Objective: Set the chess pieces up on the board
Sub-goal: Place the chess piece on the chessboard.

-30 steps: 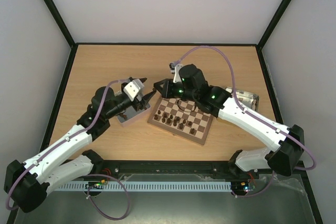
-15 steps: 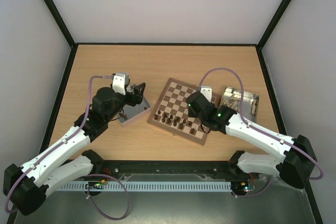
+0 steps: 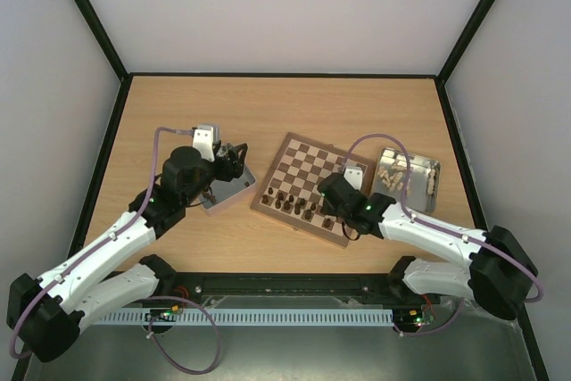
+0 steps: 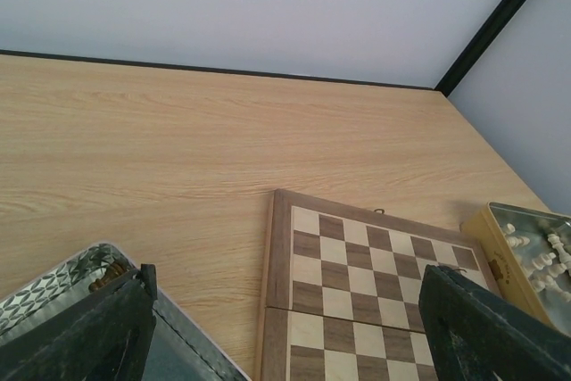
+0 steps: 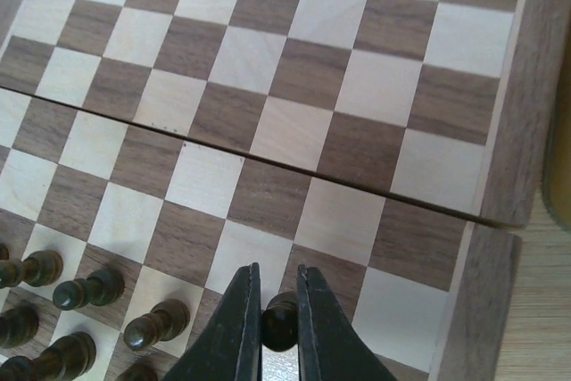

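**Inspector:** Where does the board (image 3: 308, 160) lie?

**Examiner:** Flat on the tabletop (image 3: 268, 113), near its middle and turned slightly askew. It sits between a grey tray (image 3: 225, 192) on the left and a yellow-sided tray (image 3: 409, 176) on the right. The yellow-sided tray holds pale pieces (image 4: 544, 260).

**Inspector:** And the chess pieces (image 3: 299, 205)?

**Examiner:** The dark ones stand upright in the board's near rows. The far rows are bare squares.

**Inspector:** Condition of the right end effector (image 5: 277, 272)?

**Examiner:** Closed down to a narrow gap, with the round head of one dark piece (image 5: 280, 324) pinched between its fingers (image 5: 241, 310). That piece is over a square near the board's near right corner, one file in from the rim. Other dark pieces stand just to its left. Whether its base touches the square cannot be told, since the fingers hide it.

**Inspector:** Condition of the left end effector (image 4: 290, 332)?

**Examiner:** Spread wide and holding nothing. In the left wrist view its fingers (image 4: 94, 327) stand well apart, with bare tabletop and the board's corner showing between them. From above it hangs over the grey tray's far end, just beside the board's left edge.

**Inspector:** Contents of the grey tray?

**Examiner:** One small brown object shows at its embossed floor. It is too small to identify.
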You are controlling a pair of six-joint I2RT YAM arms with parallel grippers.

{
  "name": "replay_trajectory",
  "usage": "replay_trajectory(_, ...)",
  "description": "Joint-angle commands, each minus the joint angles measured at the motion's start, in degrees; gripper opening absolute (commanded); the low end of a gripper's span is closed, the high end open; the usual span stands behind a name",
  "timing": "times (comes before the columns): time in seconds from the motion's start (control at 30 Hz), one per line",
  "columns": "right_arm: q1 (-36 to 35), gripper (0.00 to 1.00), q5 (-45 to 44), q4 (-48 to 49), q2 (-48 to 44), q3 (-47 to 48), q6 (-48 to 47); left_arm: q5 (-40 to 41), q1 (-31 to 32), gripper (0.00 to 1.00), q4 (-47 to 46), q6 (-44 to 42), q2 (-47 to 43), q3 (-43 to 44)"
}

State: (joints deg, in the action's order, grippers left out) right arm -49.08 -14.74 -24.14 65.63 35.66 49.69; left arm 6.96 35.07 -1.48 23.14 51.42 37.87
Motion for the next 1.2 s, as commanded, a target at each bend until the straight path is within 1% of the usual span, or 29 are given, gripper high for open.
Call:
replay_trajectory(0.0, 0.39, 0.02, 1.28, 3.61, 1.48, -1.55, 1.82, 0.51, -0.23, 0.83, 0.42, 0.59, -0.21, 0.85)
replay_trajectory(0.6, 0.49, 0.02, 6.24, 0.76, 2.73, -3.21, 1.57, 1.43, -0.25, 0.83, 1.39, 0.41, 0.54, 0.64)
replay_trajectory(0.97, 0.49, 0.04, 5.05, -3.39, 2.69, -2.26, 1.18, 1.72, -0.18, 0.84, 1.91, 0.24, 1.70, 0.94)
replay_trajectory(1.1, 0.50, 0.07, 6.61, -1.80, 2.94, -2.23, 0.83, 1.74, -0.26, 0.83, 1.93, 0.29, 2.12, 0.99)
replay_trajectory(1.17, 0.48, 0.10, 6.82, -1.82, 3.37, -1.87, 0.77, 1.83, -0.26, 0.83, 1.98, 0.18, 2.27, 1.11)
